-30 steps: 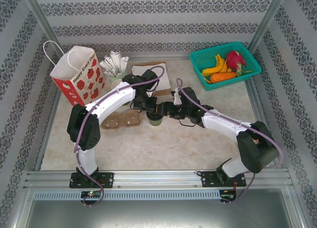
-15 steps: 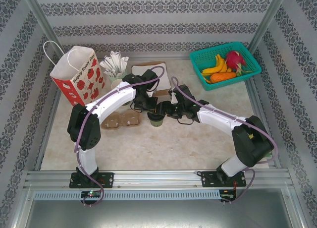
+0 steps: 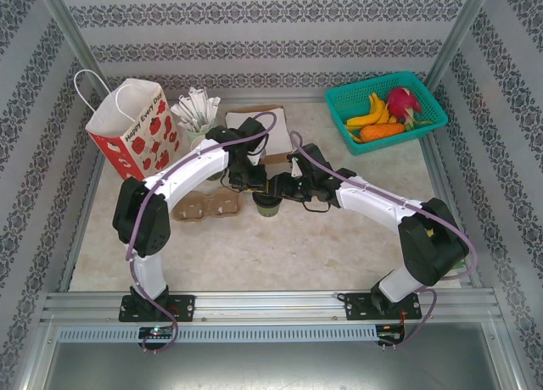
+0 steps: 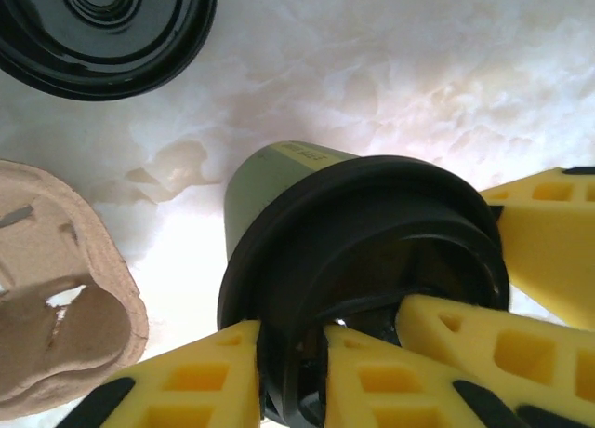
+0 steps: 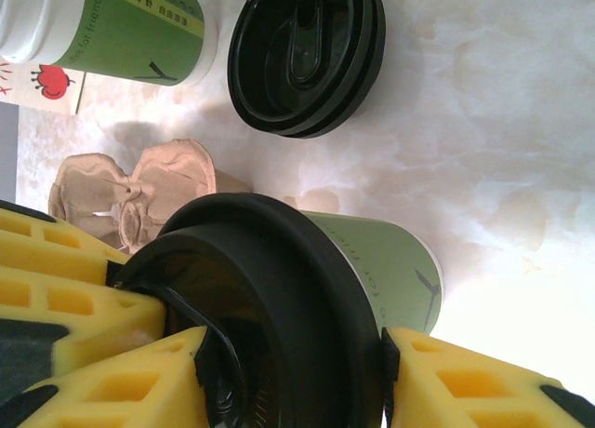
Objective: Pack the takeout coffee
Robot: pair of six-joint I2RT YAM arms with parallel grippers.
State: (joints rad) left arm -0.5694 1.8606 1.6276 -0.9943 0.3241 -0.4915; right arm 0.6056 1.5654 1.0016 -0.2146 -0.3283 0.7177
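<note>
Standing upright on the marbled table (image 5: pixel 502 102), the takeout coffee (image 5: pixel 372 260), green paper under a glossy black lid, is between the half-open fingers of my right gripper (image 5: pixel 288 354). My left gripper (image 4: pixel 293 344) looks slightly parted on top. The paper bag (image 3: pixel 136 127) reads "Happy Every Day".

Top view high overhead, wrist views close, seemingly downward, sharing takeout coffee (image 4: pixel 344 223)
</note>
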